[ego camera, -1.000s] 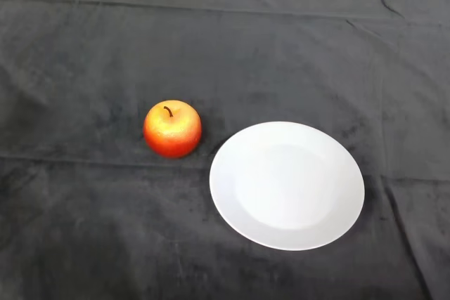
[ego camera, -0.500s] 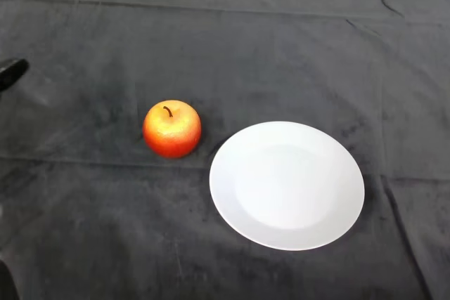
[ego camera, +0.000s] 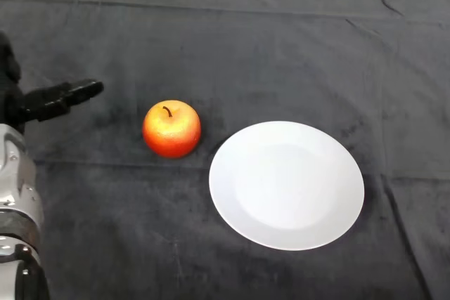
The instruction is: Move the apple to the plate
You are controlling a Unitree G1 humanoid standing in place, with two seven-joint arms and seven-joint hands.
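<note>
Far left of the frame: silver-grey left arm (ego camera: pixel 15 209) comes up along the lower-left edge, ending in the black left hand (ego camera: pixel 42 101) at mid-left. One finger (ego camera: pixel 77 92) sticks out straight, pointing right toward the middle of the frame; another dark part of the hand shows at the left edge above it, partly cut off. Hand looks released, fingers extended, nothing held. Fingertip is apart from the fruit, a clear strip of cloth between them, and sits slightly higher in the frame than the fruit's top. Left of centre: apple (ego camera: pixel 171 128), red with a yellow-orange patch on top, dark stem pointing up, sitting upright on the dark cloth (ego camera: pixel 232 47). It is not on the dish, it lies just beside it to the left, small gap of cloth between apple and rim, not touching. Centre-right: white plate (ego camera: pixel 330 223), round, flat on the cloth, nothing on it, lower in the frame than the apple. Cloth covers the whole table, with wrinkles: a long fold line running across the upper part, creases in the upper right corner and along the right edge below the plate. Thin pale strip of background along the top edge.
</note>
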